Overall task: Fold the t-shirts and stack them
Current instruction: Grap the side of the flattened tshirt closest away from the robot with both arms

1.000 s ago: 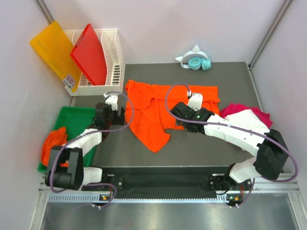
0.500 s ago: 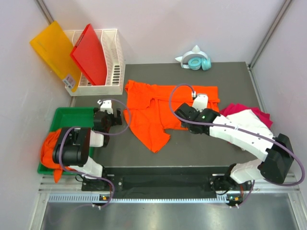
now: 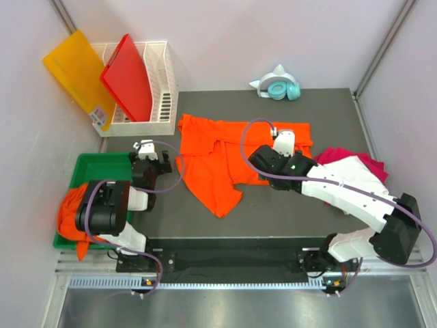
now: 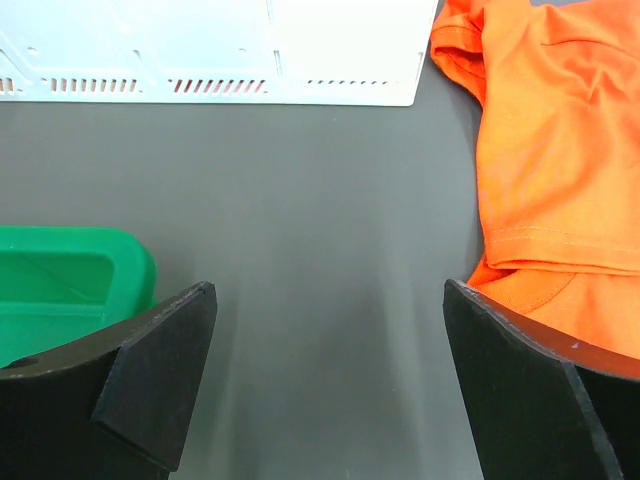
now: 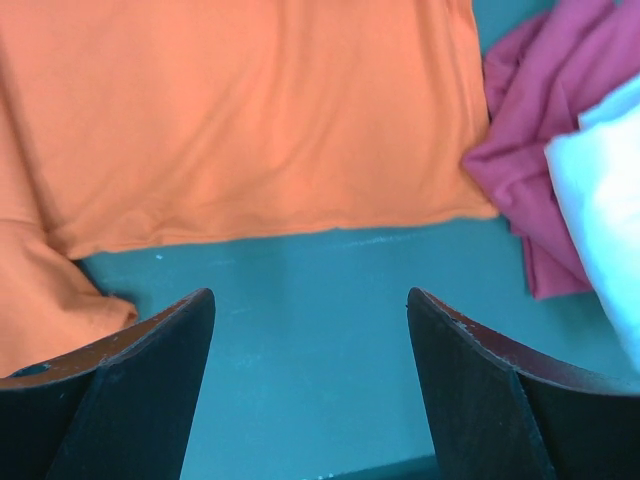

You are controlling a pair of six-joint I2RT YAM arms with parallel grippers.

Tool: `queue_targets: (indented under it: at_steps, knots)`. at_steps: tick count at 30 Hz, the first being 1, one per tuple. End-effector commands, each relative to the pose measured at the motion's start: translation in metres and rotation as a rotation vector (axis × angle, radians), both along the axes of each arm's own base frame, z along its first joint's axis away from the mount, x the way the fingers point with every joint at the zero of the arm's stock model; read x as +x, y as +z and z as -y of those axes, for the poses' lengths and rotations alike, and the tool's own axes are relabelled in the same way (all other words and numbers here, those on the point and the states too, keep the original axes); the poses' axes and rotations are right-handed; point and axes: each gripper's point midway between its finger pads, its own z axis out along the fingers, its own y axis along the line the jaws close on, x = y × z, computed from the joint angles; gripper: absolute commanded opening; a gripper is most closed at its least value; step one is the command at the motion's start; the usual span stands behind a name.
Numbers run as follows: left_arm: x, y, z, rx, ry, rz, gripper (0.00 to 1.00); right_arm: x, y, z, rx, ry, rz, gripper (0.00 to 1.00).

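Orange t-shirt [image 3: 208, 171] rumpled; left jaws, right jaws apart; binned heap [image 3: 67, 215] probably shirts.

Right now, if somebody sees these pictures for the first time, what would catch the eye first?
The bright orange shirt, spread crumpled on the dark mat in the middle, strikes first. Next comes the red board standing in the white basket at the far left, with a yellow board leaning beside it. A pink shirt lies bunched at the mat's right edge.
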Motion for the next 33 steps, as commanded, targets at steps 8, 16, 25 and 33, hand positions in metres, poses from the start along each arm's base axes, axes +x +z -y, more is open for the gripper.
queue_targets:
  at_steps: [8,16,25,33]
  knots:
    - [0.004,0.013,-0.003,-0.012,0.019,0.065,0.99,0.014,0.039,-0.007,0.095,0.109,0.227,0.78]
    - [0.004,0.013,-0.003,-0.010,0.019,0.064,0.99,-0.001,0.019,0.004,0.112,0.128,0.208,0.77]
    - [0.004,0.013,-0.003,-0.011,0.019,0.067,0.99,-0.014,0.011,0.021,0.098,0.129,0.200,0.77]
    - [-0.011,0.024,-0.030,0.009,0.257,0.128,0.99,-0.010,0.017,0.023,0.037,0.140,0.195,0.77]
